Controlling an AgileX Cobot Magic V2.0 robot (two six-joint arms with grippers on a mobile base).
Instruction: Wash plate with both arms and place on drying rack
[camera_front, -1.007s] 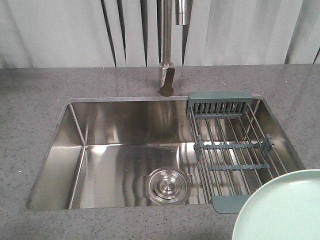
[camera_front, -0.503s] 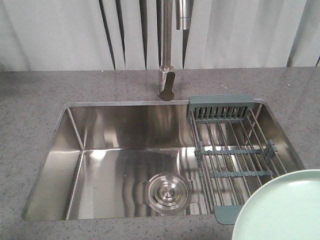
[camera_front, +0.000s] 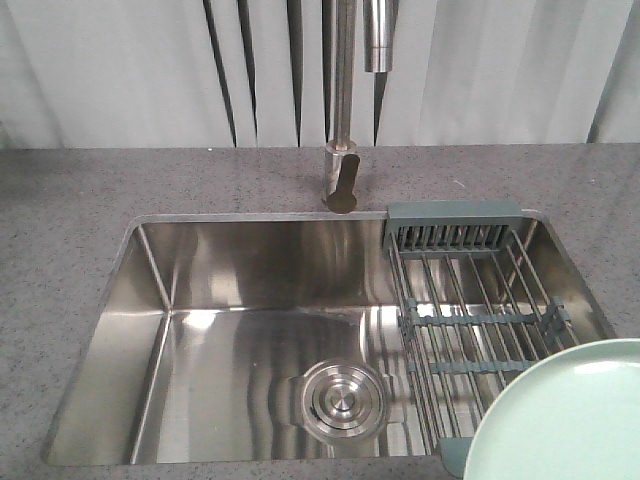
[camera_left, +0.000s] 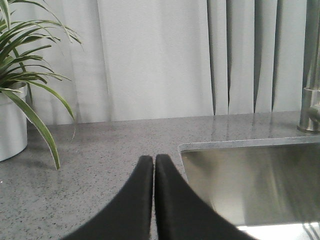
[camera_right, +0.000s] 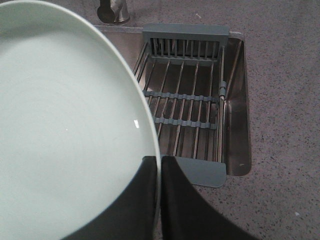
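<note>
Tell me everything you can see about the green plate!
The plate is round, pale mint green, plain and matte, with a low raised rim. Nothing lies on it but one tiny white spot. The right gripper pinches its edge between two black fingers, holding it near the right front corner of the sink, where it hides part of the drying rack. Nothing else seems to touch it.

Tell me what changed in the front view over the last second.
The sink, faucet and drying rack slid lower and slightly right in frame, so the camera likely shifted. The plate kept its lower-right corner, now hiding more of the rack's near end. Nothing grasped or released.
</note>
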